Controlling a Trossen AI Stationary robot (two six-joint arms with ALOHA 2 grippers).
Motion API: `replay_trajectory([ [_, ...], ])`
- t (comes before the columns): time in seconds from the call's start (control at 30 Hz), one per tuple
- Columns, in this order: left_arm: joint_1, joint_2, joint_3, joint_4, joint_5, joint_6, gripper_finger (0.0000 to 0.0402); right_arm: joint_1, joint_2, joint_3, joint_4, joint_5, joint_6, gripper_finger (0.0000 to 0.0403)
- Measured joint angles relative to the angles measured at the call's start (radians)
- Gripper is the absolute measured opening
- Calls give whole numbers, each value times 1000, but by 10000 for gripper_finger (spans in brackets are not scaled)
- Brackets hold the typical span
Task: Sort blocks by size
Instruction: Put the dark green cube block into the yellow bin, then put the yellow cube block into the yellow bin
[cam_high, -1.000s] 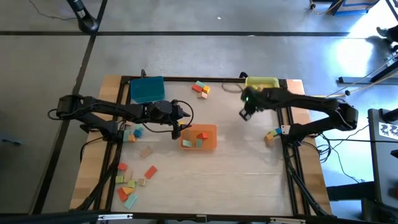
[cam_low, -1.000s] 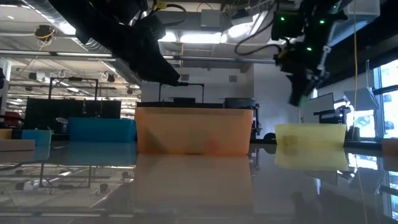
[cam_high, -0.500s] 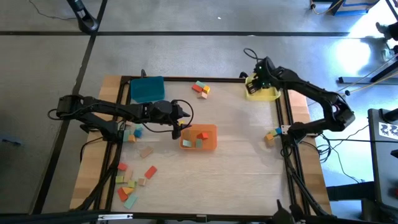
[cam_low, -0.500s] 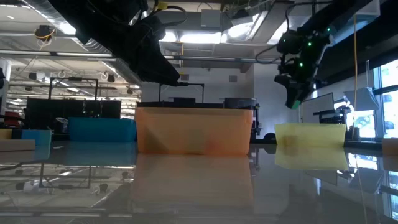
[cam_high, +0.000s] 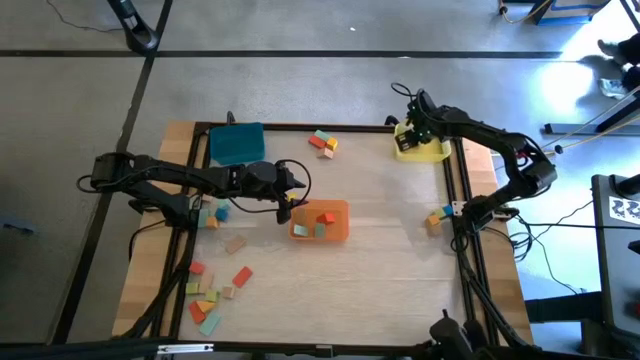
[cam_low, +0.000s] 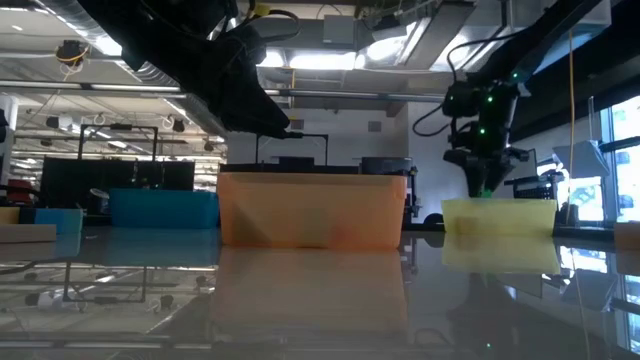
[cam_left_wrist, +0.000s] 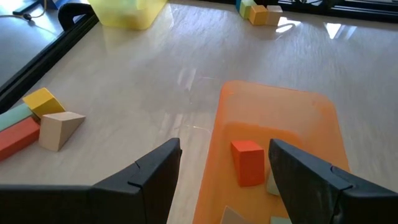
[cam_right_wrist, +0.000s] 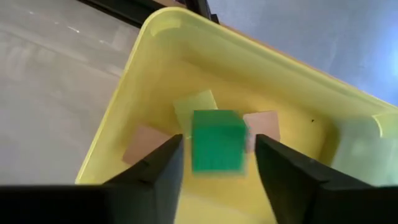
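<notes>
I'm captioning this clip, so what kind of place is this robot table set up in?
Probably a lab or open workshop: exposed ceiling ducts and strip lights, desks with monitors behind the table, cables across a concrete floor.

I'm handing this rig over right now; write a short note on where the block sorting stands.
Right hand: over the yellow tray, fingers open, green block blurred between them, apparently dropping in.
Left hand: open, empty, at the orange tray.
Done: a few blocks in the yellow and orange trays.
Left: loose blocks front-left, far edge, right edge; blue tray.
</notes>
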Motion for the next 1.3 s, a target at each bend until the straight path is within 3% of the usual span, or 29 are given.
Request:
replay_trajectory([
  [0.2, 0, 0, 0, 0, 0, -1, 232, 5, -24, 31, -105, -28, -24, 275],
  [0.37, 0, 0, 0, 0, 0, 0, 232, 102, -111, 72, -281, -29, -12, 303],
  [0.57, 0, 0, 0, 0, 0, 0, 232, 285, -199, 76, -471, -29, 115, 299],
  [0.8, 0, 0, 0, 0, 0, 9, 232, 482, -210, 58, -641, -57, 332, 285],
  [1.3, 0, 0, 0, -1, 0, 28, 232, 772, -210, -185, -654, -230, 753, 256],
])
